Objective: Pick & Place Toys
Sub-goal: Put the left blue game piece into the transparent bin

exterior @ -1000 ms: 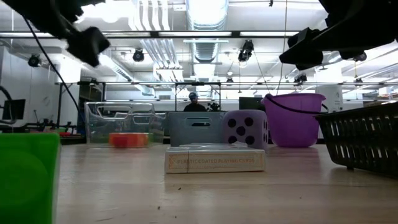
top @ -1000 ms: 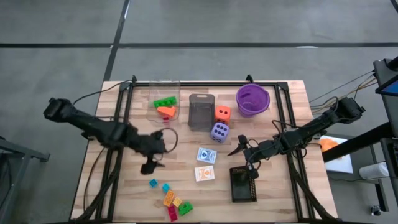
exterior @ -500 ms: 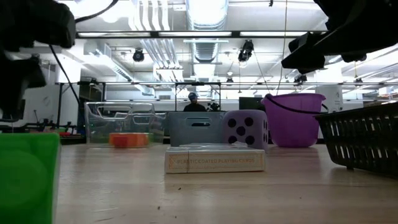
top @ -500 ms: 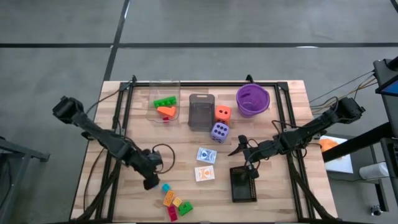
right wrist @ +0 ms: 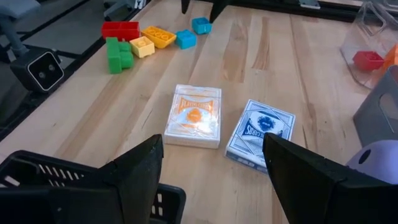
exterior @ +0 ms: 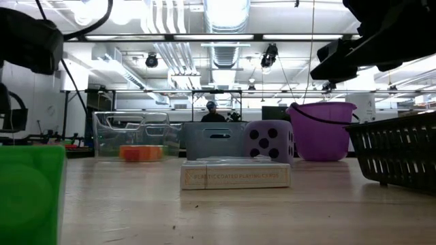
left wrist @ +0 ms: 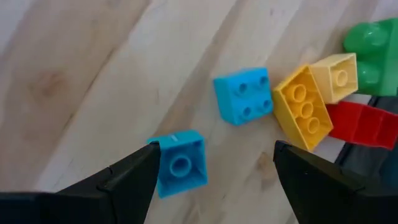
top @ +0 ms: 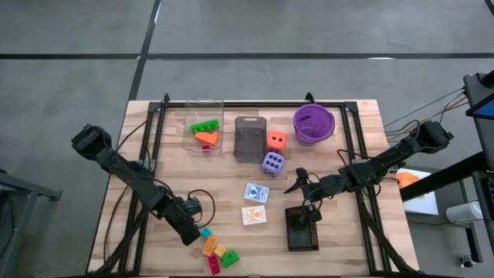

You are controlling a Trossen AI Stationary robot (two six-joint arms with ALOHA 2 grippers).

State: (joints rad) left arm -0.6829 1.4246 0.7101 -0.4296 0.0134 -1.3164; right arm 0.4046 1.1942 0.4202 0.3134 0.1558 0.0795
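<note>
Several small bricks lie near the table's near edge: two blue [left wrist: 244, 96] [left wrist: 180, 167], two yellow-orange [left wrist: 305, 107], a red [left wrist: 360, 121] and a green [left wrist: 373, 40]. My left gripper [top: 189, 233] is low over them and open. The nearer blue brick lies between its fingers [left wrist: 214, 177], close beside one finger [left wrist: 134, 180]. My right gripper [top: 297, 181] is open and empty above the black basket [top: 302, 228]. Two card packs [top: 256, 192] [top: 253, 216] lie flat mid-table. An orange die [top: 276, 140] and a purple die [top: 272, 163] stand behind them. My left gripper comes at the small blue brick [left wrist: 168, 171] from above, one finger on either side of it. One finger stands right beside the brick's side; I cannot tell whether it touches. The brick lies flat on the table, hollow underside up.
A clear bin [top: 204, 131] holding a green and an orange brick, a grey bin [top: 248, 139] and a purple bowl [top: 313, 123] stand along the far side. A black frame runs round the table top. Bare wood lies between the bricks and the card packs.
My left gripper has gone toward the table's near edge and down, from mid-table to just over the loose bricks, and now stands about the small blue brick. The bricks have stayed where they were.
</note>
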